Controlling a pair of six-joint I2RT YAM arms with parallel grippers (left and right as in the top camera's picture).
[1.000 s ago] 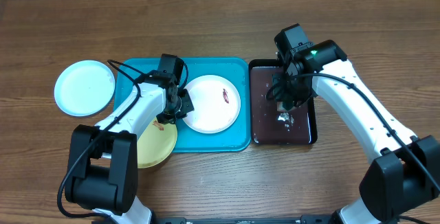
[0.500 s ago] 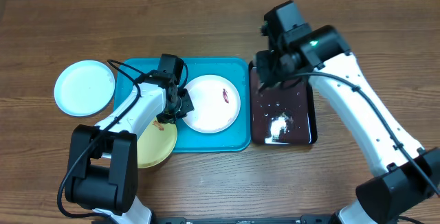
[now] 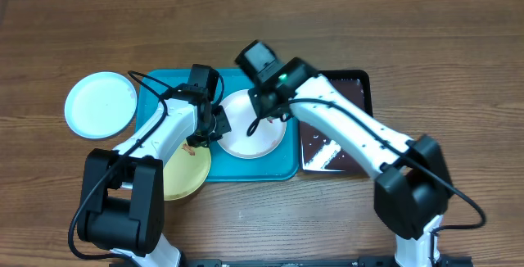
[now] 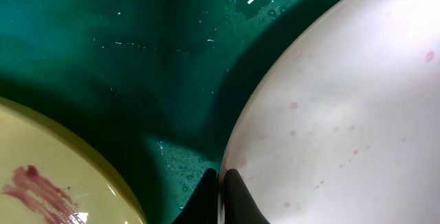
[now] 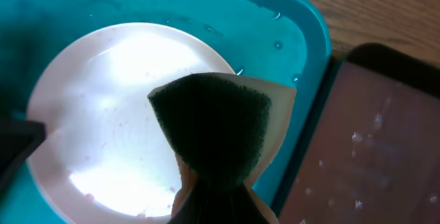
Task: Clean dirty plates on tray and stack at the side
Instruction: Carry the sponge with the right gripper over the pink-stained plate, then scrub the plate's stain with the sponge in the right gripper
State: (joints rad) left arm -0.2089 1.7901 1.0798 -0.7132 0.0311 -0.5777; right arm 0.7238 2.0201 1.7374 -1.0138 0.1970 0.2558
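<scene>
The turquoise tray holds a white plate with faint pink specks. My left gripper is shut on that plate's left rim, fingers pinched together. A yellow plate with a red smear lies at the tray's front left corner. My right gripper hangs over the white plate, shut on a sponge whose dark green side faces the camera. The plate lies just under the sponge. A third pale plate rests on the table, left of the tray.
A glossy black tray with wet patches sits right of the turquoise tray, close to its rim. The right arm reaches across it. Bare wooden table surrounds the trays.
My right arm has swung left from above the black tray to above the white plate, carrying the sponge. The left arm and the plates have not moved.
</scene>
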